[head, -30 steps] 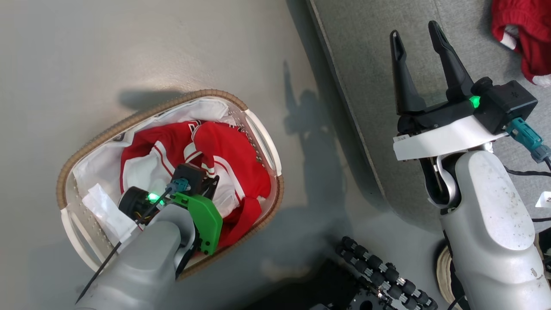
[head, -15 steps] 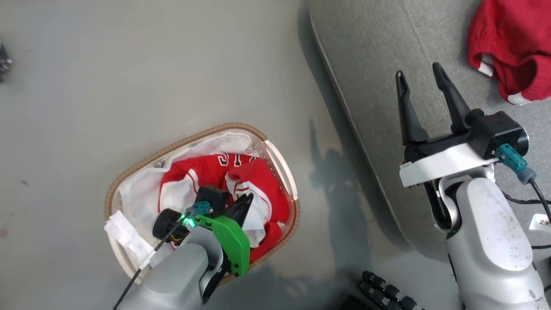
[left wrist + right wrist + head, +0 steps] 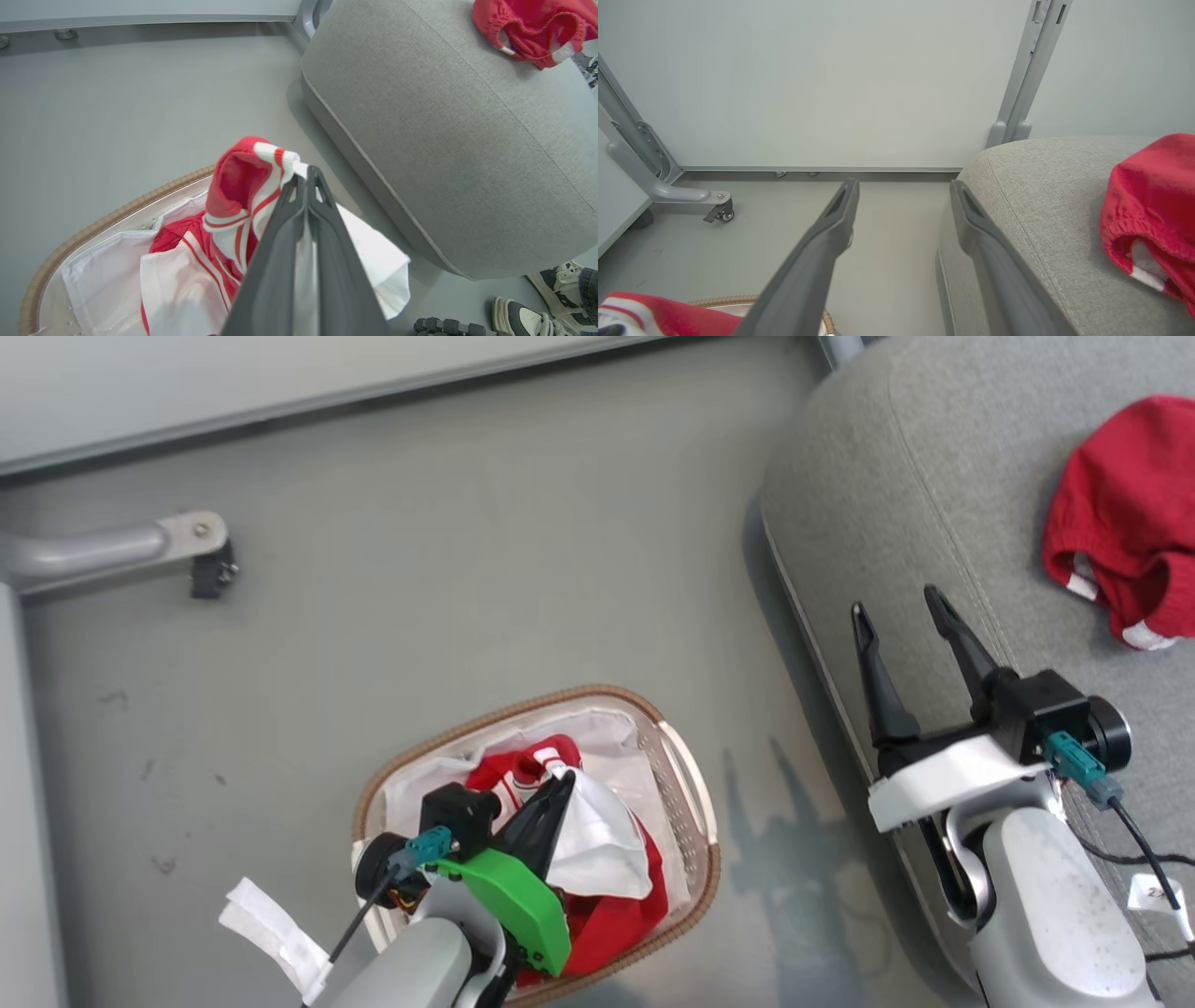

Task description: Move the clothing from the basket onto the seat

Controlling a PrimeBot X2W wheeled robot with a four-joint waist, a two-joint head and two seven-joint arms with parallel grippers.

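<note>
- The seat [image 3: 896,476]: grey woven cloth, matt and slightly rough, with a stitched seam.
- The clothing [image 3: 233,186] in the basket: soft red cloth with white trim, matt; its white panels look smoother.
- The red garment [image 3: 1120,513] on the seat: thicker matt cloth, gathered at the hem.
- The basket [image 3: 523,700]: rough brown woven rim and a white perforated plastic wall, faintly glossy.
- The liner [image 3: 98,266]: thin white cloth, matt.
- The left end effector [image 3: 306,170] and the right end effector [image 3: 904,183]: dark matt plastic fingers.
- The green bracket [image 3: 509,901]: smooth plastic with a slight sheen.
- The floor [image 3: 467,569]: smooth, dull grey.
- The frame leg [image 3: 658,191]: grey painted metal, satin.
</note>
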